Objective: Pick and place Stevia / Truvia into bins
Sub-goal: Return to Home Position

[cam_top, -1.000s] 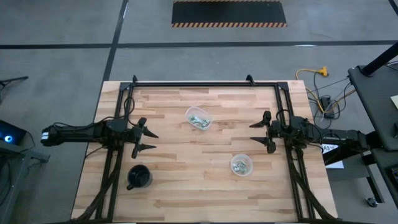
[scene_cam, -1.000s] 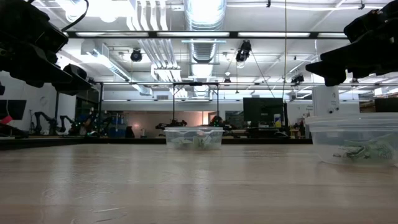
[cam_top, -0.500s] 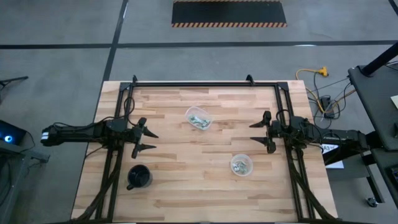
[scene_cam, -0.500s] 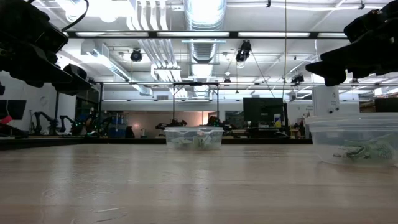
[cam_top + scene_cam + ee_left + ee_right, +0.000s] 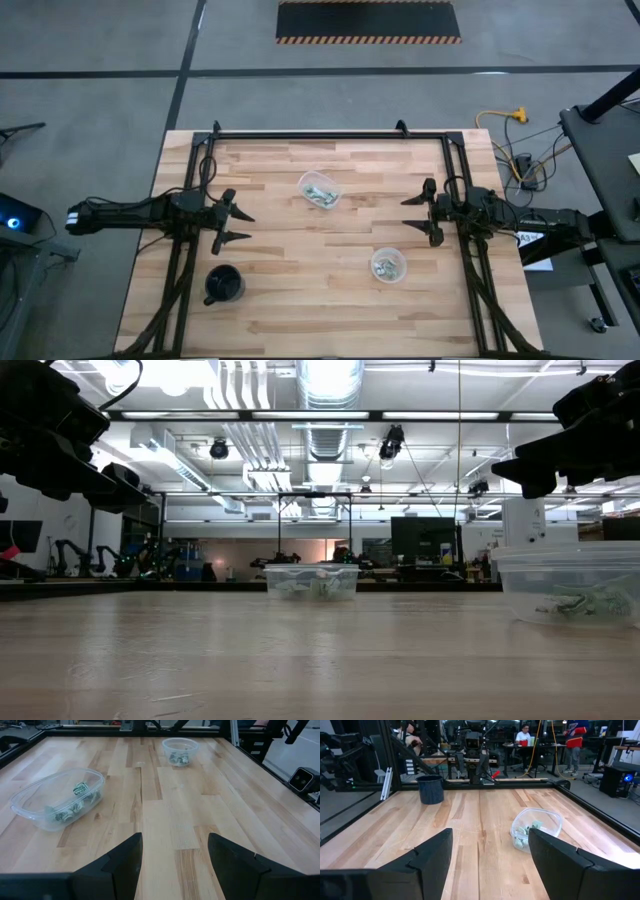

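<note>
Both clear cups hold several pale green and white Stevia packets. One cup [image 5: 320, 190] stands at mid-table toward the far edge and shows close in the left wrist view [image 5: 57, 797], in the right wrist view [image 5: 536, 832] and in the low view [image 5: 312, 580]. The other cup [image 5: 388, 265] stands nearer the near right and also shows in two other views [image 5: 180, 751] [image 5: 570, 585]. I see no loose packet on the wood. My left gripper [image 5: 245, 227] [image 5: 175, 865] is open over the table's left side. My right gripper [image 5: 408, 213] [image 5: 490, 865] is open over the right side. Each is raised above the table.
A black mug-like cup [image 5: 224, 285] [image 5: 430, 789] stands near the table's near left corner. A dark metal frame [image 5: 330, 135] runs along the table's far and side edges. Bare wood lies between the two grippers. People and workstations show in the room beyond.
</note>
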Tool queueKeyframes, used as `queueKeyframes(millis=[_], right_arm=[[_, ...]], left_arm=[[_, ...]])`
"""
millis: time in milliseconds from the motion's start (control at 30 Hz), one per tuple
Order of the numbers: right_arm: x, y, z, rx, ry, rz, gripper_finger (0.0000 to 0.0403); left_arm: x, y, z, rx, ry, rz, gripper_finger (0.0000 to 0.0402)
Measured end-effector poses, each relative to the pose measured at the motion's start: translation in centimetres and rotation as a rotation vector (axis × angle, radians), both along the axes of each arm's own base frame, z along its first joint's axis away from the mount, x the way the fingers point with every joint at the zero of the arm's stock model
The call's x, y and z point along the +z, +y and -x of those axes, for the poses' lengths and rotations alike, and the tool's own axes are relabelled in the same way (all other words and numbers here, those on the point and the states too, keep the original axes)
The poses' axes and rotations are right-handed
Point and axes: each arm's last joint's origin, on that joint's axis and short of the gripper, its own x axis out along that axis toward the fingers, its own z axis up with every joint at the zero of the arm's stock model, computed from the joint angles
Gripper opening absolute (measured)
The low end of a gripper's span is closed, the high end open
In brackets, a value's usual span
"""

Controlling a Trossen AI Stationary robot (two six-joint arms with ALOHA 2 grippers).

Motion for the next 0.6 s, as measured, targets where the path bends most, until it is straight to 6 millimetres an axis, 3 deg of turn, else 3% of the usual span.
queueKeyframes(millis=[600], right_arm=[[0.0,0.0,0.0,0.0,0.0,0.0,0.0249]], left_arm=[[0.0,0.0,0.0,0.0,0.0,0.0,0.0209]])
